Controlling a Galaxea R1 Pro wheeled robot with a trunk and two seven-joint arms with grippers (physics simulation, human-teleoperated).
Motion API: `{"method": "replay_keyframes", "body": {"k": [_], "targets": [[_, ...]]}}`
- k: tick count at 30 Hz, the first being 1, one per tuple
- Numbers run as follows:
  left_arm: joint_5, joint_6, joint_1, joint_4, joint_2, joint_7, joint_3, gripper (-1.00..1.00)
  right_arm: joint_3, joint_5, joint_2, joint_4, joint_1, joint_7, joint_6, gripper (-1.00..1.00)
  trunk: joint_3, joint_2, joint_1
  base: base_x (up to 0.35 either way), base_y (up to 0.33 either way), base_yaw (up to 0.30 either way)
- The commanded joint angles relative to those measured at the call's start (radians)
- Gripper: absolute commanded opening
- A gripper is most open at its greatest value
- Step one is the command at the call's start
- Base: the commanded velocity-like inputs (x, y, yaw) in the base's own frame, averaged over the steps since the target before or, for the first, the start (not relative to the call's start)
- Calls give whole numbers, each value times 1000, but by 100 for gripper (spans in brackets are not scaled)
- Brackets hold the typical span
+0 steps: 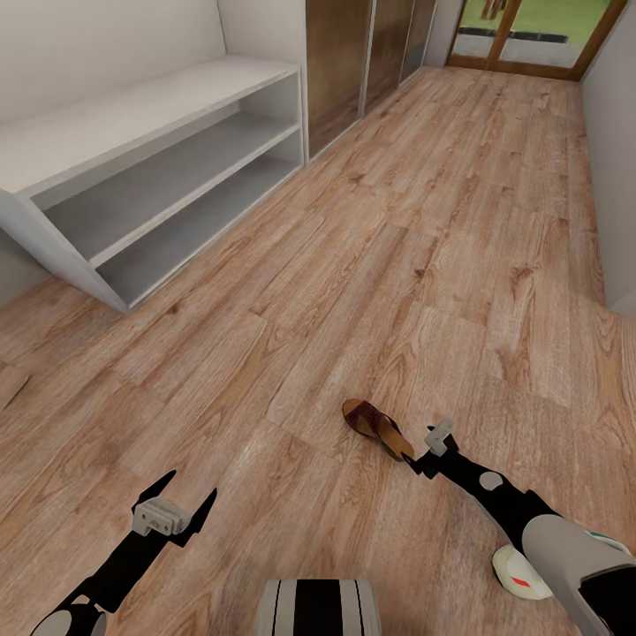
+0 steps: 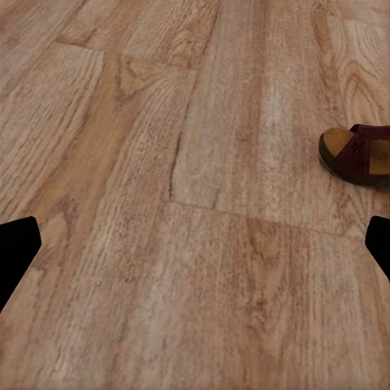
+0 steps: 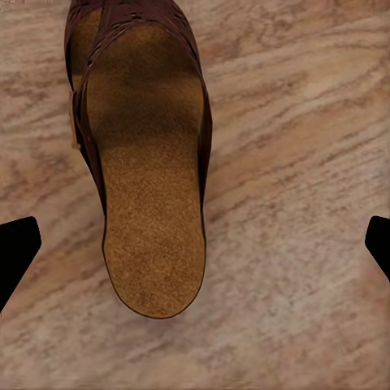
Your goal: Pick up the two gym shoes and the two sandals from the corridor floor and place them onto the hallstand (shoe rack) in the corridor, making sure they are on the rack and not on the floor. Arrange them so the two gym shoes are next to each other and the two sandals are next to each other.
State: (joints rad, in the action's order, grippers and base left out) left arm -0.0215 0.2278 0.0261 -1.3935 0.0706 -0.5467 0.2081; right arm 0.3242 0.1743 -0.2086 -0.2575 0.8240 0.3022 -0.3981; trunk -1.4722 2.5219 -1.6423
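One dark brown sandal (image 1: 375,427) with a tan footbed lies on the wood plank corridor floor (image 1: 415,221). My right gripper (image 1: 422,459) hovers just over its heel end, open; in the right wrist view the sandal (image 3: 146,162) sits below and between the wide-spread fingertips of the right gripper (image 3: 199,244). A white gym shoe (image 1: 519,570) with a red patch peeks out from behind my right forearm. The left gripper (image 1: 188,493) is open over bare floor; from the left wrist view the left gripper (image 2: 197,244) has the sandal (image 2: 357,154) off to its side. The light-grey hallstand (image 1: 132,115) stands against the left wall.
Dark wooden wardrobe doors (image 1: 349,62) line the wall beyond the hallstand. A glazed door (image 1: 530,31) closes the corridor's far end. A grey wall (image 1: 614,150) runs along the right. A tan flat object (image 1: 9,384) pokes in at the left edge.
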Motion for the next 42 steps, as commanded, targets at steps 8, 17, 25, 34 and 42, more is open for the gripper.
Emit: {"method": "replay_keyframes", "body": {"k": [8, 17, 25, 34, 42], "targets": [[1, 2, -1, 1, -1, 0, 0, 100, 0, 2, 4, 0, 1, 0, 0, 100, 0, 0, 0, 0, 0, 0], [1, 2, 0, 2, -1, 0, -1, 100, -1, 3, 7, 0, 0, 0, -1, 100, 0, 0, 0, 0, 0, 0], [1, 2, 0, 2, -3, 1, -1, 100, -1, 3, 13, 0, 0, 0, -1, 100, 0, 0, 0, 0, 0, 0], [2, 3, 0, 3, -11, 0, -1, 100, -1, -1, 23, -1, 1, 0, -1, 100, 0, 0, 0, 0, 0, 0], [2, 4, 0, 3, -14, -1, -1, 100, -2, -3, 25, -8, 2, -1, -1, 100, 0, 0, 0, 0, 0, 0]]}}
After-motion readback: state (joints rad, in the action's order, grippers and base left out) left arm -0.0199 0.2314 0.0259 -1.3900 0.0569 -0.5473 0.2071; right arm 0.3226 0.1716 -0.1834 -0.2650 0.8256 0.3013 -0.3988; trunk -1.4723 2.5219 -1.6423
